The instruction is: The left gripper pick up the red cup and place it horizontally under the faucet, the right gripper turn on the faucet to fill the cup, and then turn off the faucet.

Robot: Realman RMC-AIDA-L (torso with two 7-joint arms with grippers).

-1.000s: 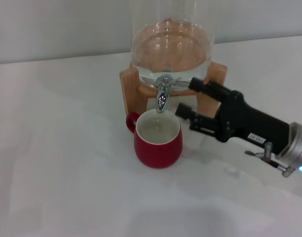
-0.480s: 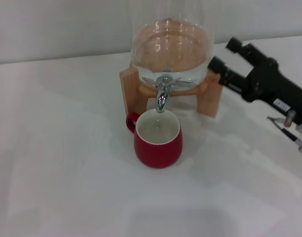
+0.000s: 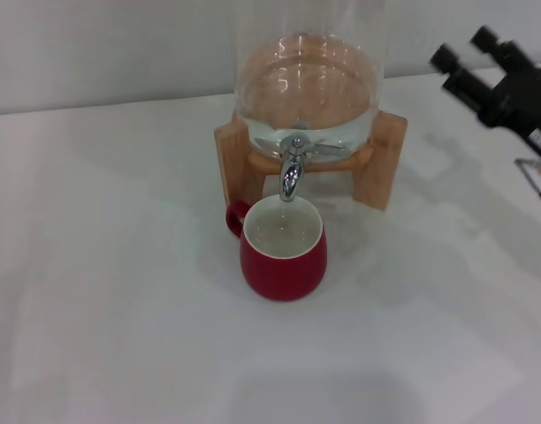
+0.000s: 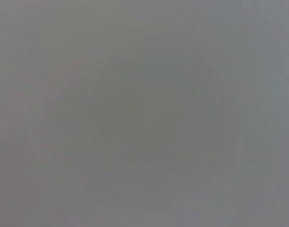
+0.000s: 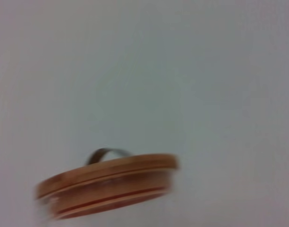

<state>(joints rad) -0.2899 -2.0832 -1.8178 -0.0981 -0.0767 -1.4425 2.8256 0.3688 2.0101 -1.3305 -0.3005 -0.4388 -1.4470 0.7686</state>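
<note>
- Cup [image 3: 284,250] upright just below the faucet [image 3: 291,168], bare white tabletop [image 3: 120,309] around it.
- Right hand [image 3: 469,60] well right of faucet, raised, fingers apart, empty.
- Left hand unseen.

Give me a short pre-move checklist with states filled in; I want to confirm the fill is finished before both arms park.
1. Glossy red cup upright under the chrome faucet: ok.
2. Stream from the spout stopped: cannot tell.
3. Water level in the cup: cannot tell.
4. Black right gripper away from the faucet, open and empty at the head view's upper right: ok.
5. Left gripper out of the way: cannot tell, not in view.
6. Glass dispenser seated on its wooden stand: ok.
</note>
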